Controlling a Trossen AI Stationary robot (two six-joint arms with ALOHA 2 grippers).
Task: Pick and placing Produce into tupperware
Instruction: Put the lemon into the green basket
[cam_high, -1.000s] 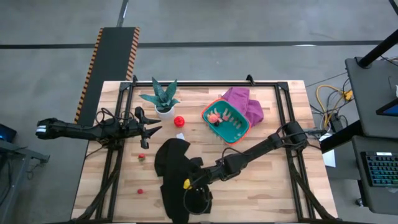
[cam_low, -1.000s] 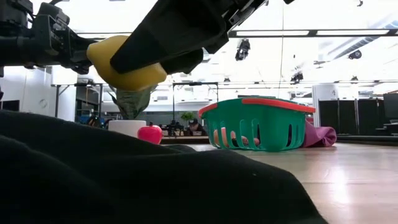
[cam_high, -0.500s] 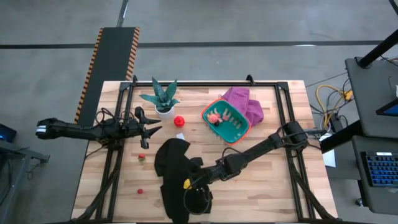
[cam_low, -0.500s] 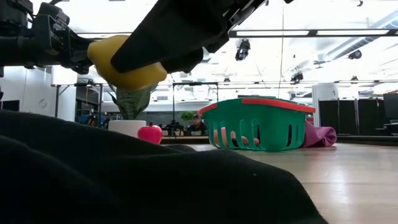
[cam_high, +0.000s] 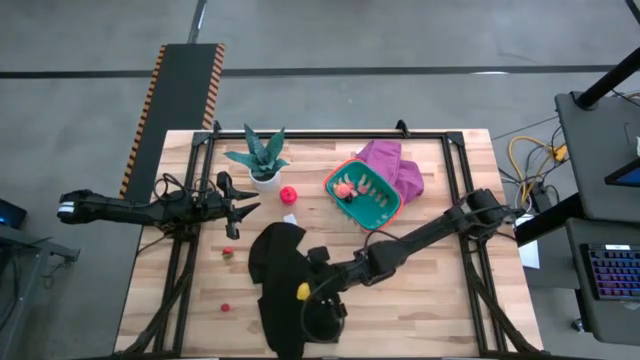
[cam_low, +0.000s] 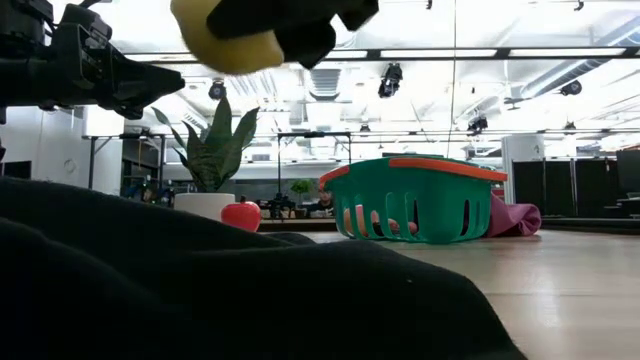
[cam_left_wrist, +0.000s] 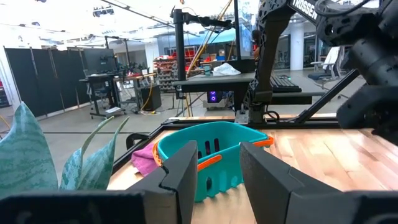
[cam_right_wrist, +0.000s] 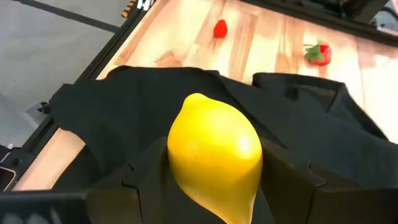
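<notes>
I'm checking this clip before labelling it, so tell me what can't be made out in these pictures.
- Contents of the teal container: pink pieces in the high view, too small to name.
- Black cloth: fills the low view's foreground, hiding the near table.
- Lemon: its lower part is hidden between the right gripper fingers.
- Left gripper: nothing shows between its fingers.

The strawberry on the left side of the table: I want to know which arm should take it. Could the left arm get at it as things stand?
Probably yes. The strawberry lies on bare wood just in front of the left gripper, with nothing between them; the black cloth lies beside it, not over it. The right gripper is busy holding the lemon.
</notes>
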